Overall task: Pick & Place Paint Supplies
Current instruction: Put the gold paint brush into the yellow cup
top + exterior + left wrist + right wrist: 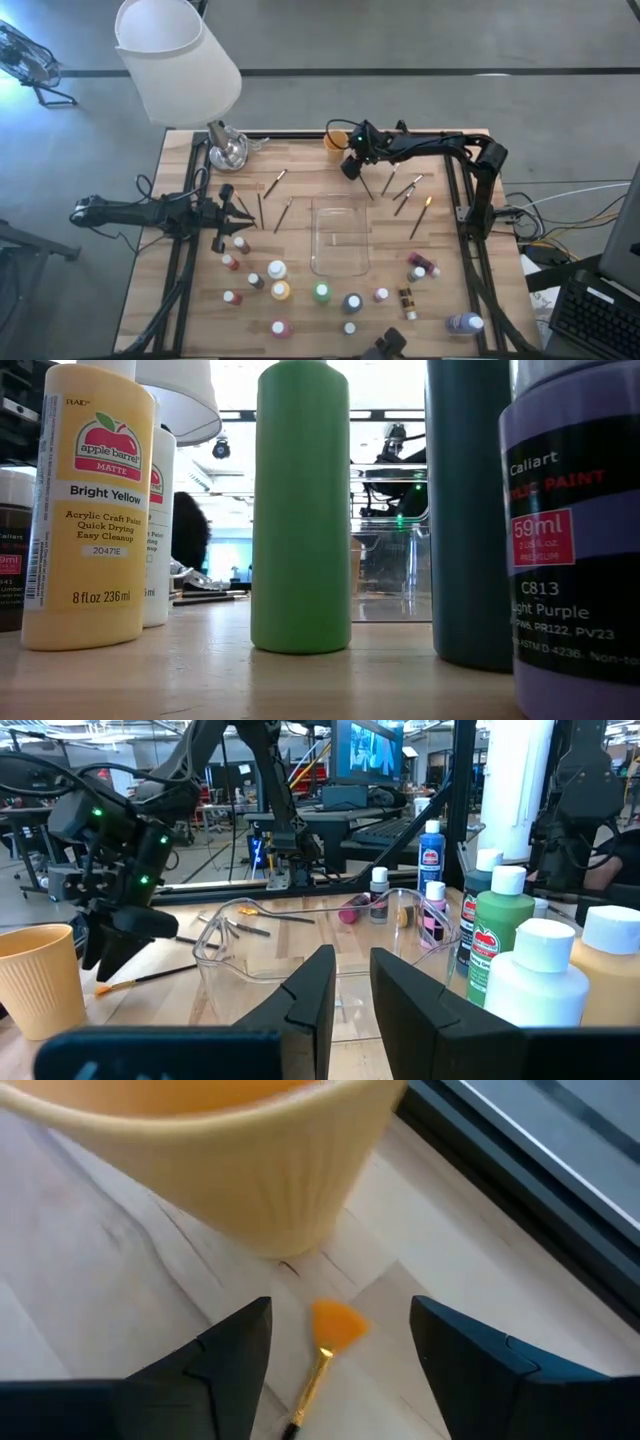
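My right gripper (340, 1345) is open and points down at the table beside the orange cup (220, 1160), near the table's far edge (352, 165). A thin brush with an orange fan tip (338, 1325) lies flat between its fingers, which stand apart from it. My left gripper (350, 990) is open and hovers level at the table's left (232, 215), facing the clear tray (340, 235). Paint bottles, such as white (276, 269), yellow (281, 290) and green (321, 292), stand upright on the near half. More brushes (405, 187) lie flat on the wood.
A white-shaded lamp (180, 60) stands on its metal base (228, 150) at the far left corner. Loose brushes (283, 213) lie between my left gripper and the tray. A purple bottle (463, 322) sits near the right near corner. Black frame rails (470, 250) run along both sides.
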{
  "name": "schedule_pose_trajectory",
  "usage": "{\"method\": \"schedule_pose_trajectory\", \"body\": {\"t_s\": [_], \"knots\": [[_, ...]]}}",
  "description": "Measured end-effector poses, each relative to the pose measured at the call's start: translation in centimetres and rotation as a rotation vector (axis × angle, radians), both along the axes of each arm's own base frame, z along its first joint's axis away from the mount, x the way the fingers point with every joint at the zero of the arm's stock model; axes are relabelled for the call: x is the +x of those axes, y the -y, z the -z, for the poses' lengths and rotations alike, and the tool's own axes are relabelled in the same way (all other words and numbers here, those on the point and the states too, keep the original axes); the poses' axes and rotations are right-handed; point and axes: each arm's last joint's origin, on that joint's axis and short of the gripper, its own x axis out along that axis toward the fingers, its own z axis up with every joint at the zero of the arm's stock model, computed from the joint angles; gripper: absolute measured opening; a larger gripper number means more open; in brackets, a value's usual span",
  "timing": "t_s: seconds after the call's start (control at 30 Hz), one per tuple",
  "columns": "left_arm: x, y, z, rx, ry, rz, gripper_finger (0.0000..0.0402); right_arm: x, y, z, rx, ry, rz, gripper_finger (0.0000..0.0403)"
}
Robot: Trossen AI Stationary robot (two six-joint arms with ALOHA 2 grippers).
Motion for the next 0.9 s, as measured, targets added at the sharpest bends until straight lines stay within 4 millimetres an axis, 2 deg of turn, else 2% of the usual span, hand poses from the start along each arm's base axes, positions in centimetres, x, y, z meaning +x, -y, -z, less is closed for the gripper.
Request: {"method": "schedule_pose_trajectory", "body": {"t_s": [0.27,0.53,0.9], "knots": [[0.0,0.0,0.0,0.0,0.0,0.0,0.0074,-0.6,-0.3,0.8,0.03,-0.03,0.067,0.0228],[0.0,0.0,0.0,0.0,0.0,0.0,0.0074,0.2,0.3,2.3,0.029,-0.038,0.062,0.0215],[0.0,0.0,0.0,0.0,-0.001,0.0,0.0074,1.2,0.8,2.2,0.02,-0.089,0.058,0.0215]]}}
